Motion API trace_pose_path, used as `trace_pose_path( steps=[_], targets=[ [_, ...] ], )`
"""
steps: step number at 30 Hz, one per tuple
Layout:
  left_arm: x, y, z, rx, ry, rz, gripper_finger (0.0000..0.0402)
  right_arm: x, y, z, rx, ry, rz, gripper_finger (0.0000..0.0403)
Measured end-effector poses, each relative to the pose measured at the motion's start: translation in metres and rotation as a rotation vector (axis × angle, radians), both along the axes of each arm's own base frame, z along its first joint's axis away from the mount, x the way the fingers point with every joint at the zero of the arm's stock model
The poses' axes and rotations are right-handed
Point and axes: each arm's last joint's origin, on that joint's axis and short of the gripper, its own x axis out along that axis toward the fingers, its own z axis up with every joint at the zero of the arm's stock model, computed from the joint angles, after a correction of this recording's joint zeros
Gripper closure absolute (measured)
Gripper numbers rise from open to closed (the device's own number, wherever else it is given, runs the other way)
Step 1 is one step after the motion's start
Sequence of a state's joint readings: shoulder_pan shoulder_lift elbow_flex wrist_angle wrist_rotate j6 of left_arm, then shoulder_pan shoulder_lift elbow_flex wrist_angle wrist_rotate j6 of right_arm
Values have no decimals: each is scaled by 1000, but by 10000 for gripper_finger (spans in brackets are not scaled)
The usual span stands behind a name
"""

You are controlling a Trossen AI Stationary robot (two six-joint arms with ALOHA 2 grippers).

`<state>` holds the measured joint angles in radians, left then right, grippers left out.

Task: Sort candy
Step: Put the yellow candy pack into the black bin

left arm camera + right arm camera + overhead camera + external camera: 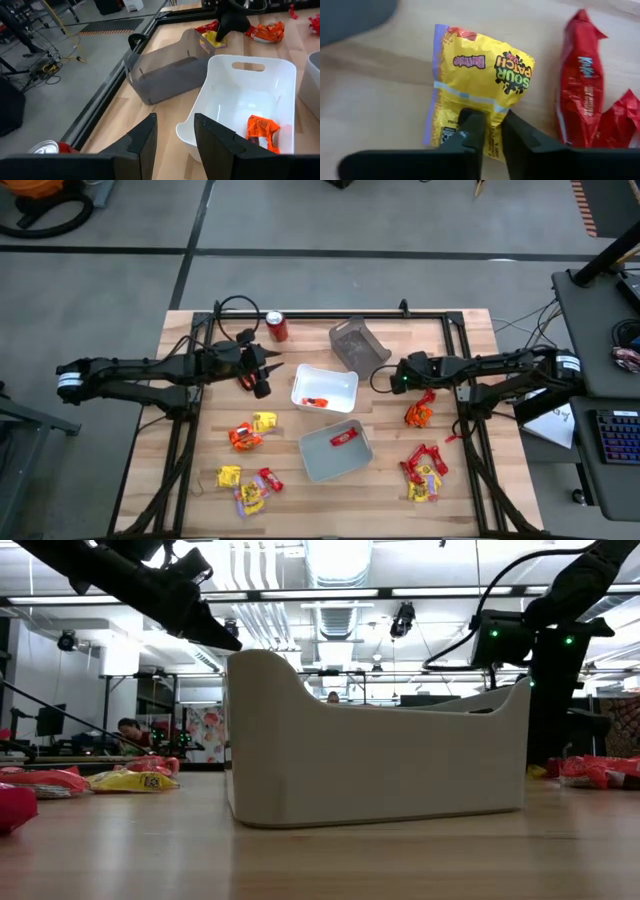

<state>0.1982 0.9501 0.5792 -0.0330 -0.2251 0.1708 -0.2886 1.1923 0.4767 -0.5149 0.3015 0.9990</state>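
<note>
From above, the bench (200,510) carries candy in loose groups: yellow and orange packets (250,432) on the left, red and yellow ones (424,468) at the right front. A white tray (345,377) holds one orange packet (315,401), a grey tray (318,462) holds one red packet (344,438), and a dark tray (358,345) stands upright near a red can (277,327). The left hand (268,367) hovers beside the white tray; the right hand (418,396) is down over a yellow and red clump.

At bench level, the grey tray fills the middle, with candy lying on either side.

The left wrist camera shows the left hand's fingers (146,141) spread apart with nothing between them, aimed at the white tray and its orange packet.

The right wrist camera shows the right hand (489,131) pinching the lower edge of a yellow sour-candy packet (480,80), with red packets (582,85) just beside it.

The grip looks thin, taken only on the wrapper's edge, so the slick packet could slide out during the lift. The neighbouring red wrappers may also be nudged or dragged along.
</note>
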Motion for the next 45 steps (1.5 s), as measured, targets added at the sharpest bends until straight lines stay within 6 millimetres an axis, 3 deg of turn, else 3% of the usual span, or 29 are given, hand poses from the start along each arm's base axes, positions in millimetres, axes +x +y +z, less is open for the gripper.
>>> trace_pose_path(
  steps=[4,13,24,34,39,45],
  targets=[
    [1,0,2,-25,-40,12,287,7,-1,14,-3,-39,68,388],
    [3,-3,6,-118,-115,-60,287,17,7,58,-69,-129,247,390],
    [8,-7,14,-294,-264,-79,287,15,47,87,-174,-284,535,391],
    [20,-10,15,-297,-334,-109,287,44,74,112,-411,-573,785,391],
    [17,-13,9,-305,-277,-110,287,57,70,116,-587,-583,737,391],
    [4,-21,7,-368,-197,-109,287,66,48,122,-656,-342,631,391]
  ],
)
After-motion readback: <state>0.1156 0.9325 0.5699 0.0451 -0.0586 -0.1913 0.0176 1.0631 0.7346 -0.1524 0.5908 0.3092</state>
